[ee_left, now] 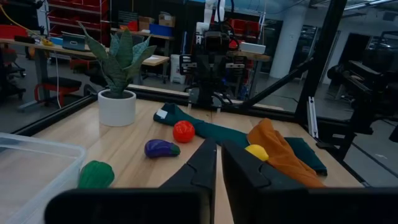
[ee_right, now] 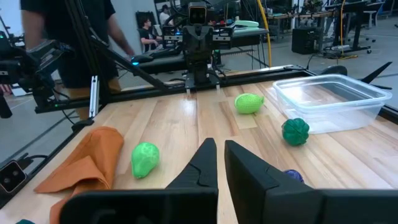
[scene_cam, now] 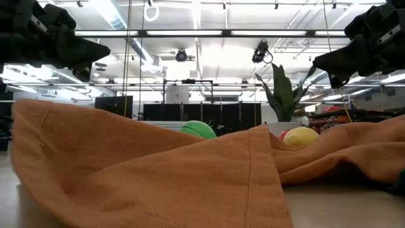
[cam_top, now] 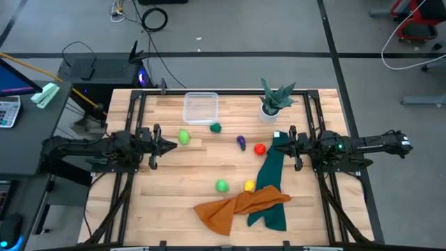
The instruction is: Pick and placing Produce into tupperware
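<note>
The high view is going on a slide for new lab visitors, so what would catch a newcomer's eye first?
Probably the crumpled orange cloth near the table's front edge, overlapping a long dark green cloth. Next, the bright toy produce scattered mid-table: a red piece, a yellow piece and a purple piece, with the clear container empty at the back. The left claw and right claw face each other from opposite sides, both shut.

Two dark jointed arms with black wedge-shaped fingers.
</note>
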Robot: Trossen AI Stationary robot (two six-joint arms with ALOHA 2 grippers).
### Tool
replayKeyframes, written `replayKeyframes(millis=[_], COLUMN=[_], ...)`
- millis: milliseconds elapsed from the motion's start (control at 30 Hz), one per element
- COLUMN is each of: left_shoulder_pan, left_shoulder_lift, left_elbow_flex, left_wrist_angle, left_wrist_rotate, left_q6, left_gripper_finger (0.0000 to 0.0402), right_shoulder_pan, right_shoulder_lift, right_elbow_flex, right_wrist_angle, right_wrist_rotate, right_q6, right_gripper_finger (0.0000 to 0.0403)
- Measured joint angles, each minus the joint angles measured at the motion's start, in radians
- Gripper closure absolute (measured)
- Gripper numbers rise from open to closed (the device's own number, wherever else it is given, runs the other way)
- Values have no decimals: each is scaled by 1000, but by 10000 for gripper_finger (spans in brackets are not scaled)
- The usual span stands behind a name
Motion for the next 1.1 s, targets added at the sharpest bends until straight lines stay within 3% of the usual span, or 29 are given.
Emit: replayKeyframes(millis=[1100], left_shoulder_pan=[0], left_shoulder_lift=[0], left_elbow_flex=[0], left_wrist_angle=[0], left_wrist_rotate=[0], left_q6=[0], left_gripper_finger=[362], right_shoulder_pan=[0], right_shoulder_lift=[0], right_elbow_flex=[0], right_wrist_angle=[0], right_wrist_rotate=[0], right_q6=[0], right_gripper_finger=[402])
